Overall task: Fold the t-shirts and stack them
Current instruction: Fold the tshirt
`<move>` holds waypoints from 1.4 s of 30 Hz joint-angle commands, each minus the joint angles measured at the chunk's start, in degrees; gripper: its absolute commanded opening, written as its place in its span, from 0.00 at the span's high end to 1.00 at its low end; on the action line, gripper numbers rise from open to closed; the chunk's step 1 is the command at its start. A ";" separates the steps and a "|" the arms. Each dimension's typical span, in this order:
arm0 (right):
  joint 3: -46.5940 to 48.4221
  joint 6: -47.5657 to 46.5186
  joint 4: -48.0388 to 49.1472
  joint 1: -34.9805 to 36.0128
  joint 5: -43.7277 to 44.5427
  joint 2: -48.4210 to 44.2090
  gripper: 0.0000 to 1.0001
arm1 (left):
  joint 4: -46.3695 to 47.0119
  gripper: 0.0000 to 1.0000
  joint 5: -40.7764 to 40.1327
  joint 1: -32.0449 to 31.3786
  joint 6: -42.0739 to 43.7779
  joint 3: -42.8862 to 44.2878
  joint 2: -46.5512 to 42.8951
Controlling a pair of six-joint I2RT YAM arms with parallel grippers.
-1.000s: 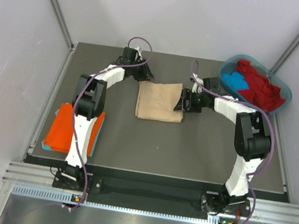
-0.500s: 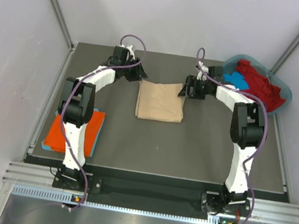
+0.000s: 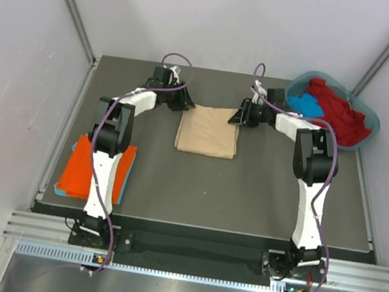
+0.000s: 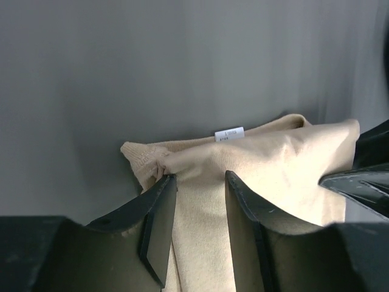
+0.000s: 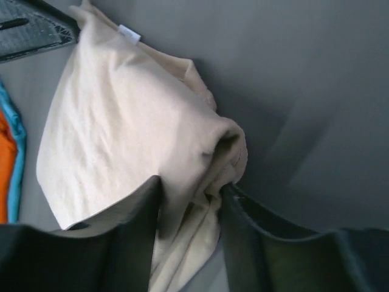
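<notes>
Well behind the left gripper [image 4: 199,182], toward its base, lies a folded orange t-shirt [image 3: 86,166]. Its partly parted jaws pinch one far corner of the beige-tan t-shirt [image 4: 285,164], the white label [image 4: 229,133] just past its fingertips. The right gripper [image 5: 188,193] seemingly clamps the other bunched corner. Beyond it, the tub [image 3: 375,124] holds a red t-shirt [image 3: 340,116].

Teal oval tub [image 3: 371,118] at the far right corner of a dark table [image 3: 246,191] (pale walls [image 3: 17,51] around)

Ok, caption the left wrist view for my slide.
Left fingers grip a thick fold of the beige t-shirt near its white neck label.
</notes>
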 commanded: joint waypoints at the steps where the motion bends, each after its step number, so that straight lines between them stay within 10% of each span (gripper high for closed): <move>1: 1.08 5.02 7.23 -0.80 -4.23 3.20 0.61 | 1.44 0.56 -3.02 0.98 0.88 1.12 3.83; 8: 1.69 11.45 15.50 -2.20 -9.60 6.90 0.78 | 2.94 0.56 3.28 2.82 -2.01 2.00 4.80; 18: 2.14 10.05 8.66 -4.05 -7.15 0.41 0.27 | -5.57 0.54 4.03 5.91 -0.89 0.62 -6.79; 33: -17.99 -0.33 3.02 -0.27 -3.98 -13.05 0.21 | -5.23 0.54 0.06 -0.59 0.70 -25.76 -22.71; 37: -20.62 0.29 6.18 -0.45 -4.67 -11.82 0.31 | -2.33 0.54 1.37 -1.12 -0.18 -28.23 -21.05; 42: -23.17 2.83 11.59 -2.03 -8.35 -8.83 0.68 | -0.32 0.55 0.05 -2.53 -0.18 -29.55 -17.97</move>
